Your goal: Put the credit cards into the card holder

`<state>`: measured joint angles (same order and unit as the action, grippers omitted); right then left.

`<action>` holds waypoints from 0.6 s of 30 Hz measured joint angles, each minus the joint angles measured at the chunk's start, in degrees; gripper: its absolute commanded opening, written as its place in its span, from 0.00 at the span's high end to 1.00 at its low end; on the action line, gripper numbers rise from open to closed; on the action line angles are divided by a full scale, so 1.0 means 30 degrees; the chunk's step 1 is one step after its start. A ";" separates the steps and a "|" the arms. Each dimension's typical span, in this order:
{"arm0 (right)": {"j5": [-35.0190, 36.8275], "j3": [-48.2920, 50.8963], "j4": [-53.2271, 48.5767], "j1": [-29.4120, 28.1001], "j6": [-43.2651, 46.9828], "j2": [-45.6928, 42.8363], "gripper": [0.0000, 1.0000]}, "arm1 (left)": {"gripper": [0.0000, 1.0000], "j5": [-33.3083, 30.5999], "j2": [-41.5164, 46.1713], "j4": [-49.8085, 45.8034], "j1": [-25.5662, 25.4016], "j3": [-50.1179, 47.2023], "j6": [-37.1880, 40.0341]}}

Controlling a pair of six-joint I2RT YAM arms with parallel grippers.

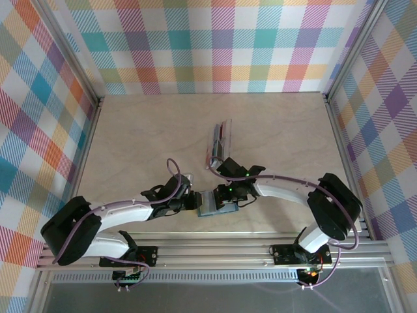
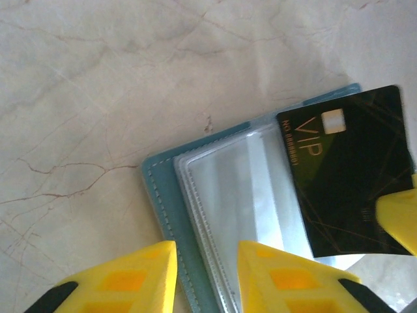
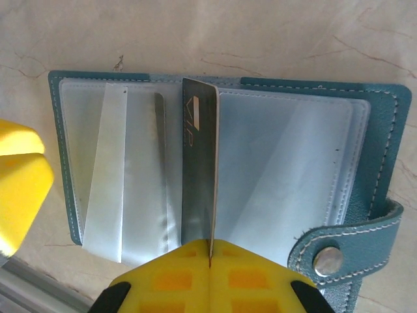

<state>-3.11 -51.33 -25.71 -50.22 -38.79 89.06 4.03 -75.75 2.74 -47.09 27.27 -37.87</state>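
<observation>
The teal card holder [image 3: 384, 130] lies open on the table, its clear sleeves facing up. My right gripper [image 3: 210, 251] is shut on a black and yellow credit card [image 3: 199, 163]. That card stands on edge over the holder's middle, its far end at a sleeve. In the left wrist view the same card [image 2: 352, 176] hangs over the sleeves at the right. My left gripper [image 2: 207, 274] is open, its fingers either side of the holder's teal edge [image 2: 163, 195] and sleeve edges. From above, both grippers [image 1: 195, 202] [image 1: 228, 195] meet at the holder [image 1: 218, 208].
More cards [image 1: 220, 140] stand upright together on the table beyond the holder. The holder's snap strap [image 3: 329, 261] curls up by my right fingers. Plaid walls close in the table on three sides, and a metal rail [image 1: 215, 251] runs along the near edge.
</observation>
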 measured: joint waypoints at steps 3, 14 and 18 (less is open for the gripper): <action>0.0189 0.0758 0.0561 0.0000 -0.0750 -0.0619 1.00 | 0.74 0.0146 -0.1246 0.0168 -0.0226 0.0350 0.0007; 0.0933 0.1865 0.0809 0.0007 -0.1311 -0.2484 1.00 | 0.81 0.0146 -0.2849 0.0299 -0.0277 0.1399 0.0138; 0.1100 0.1865 0.0350 0.0131 -0.0889 -0.3541 1.00 | 0.81 0.0138 -0.2936 0.0452 -0.0284 0.1399 0.0138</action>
<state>0.19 -45.74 -24.67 -49.82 -41.45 78.43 4.45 -84.55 4.10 -47.94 31.46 -37.45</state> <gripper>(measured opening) 0.052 0.189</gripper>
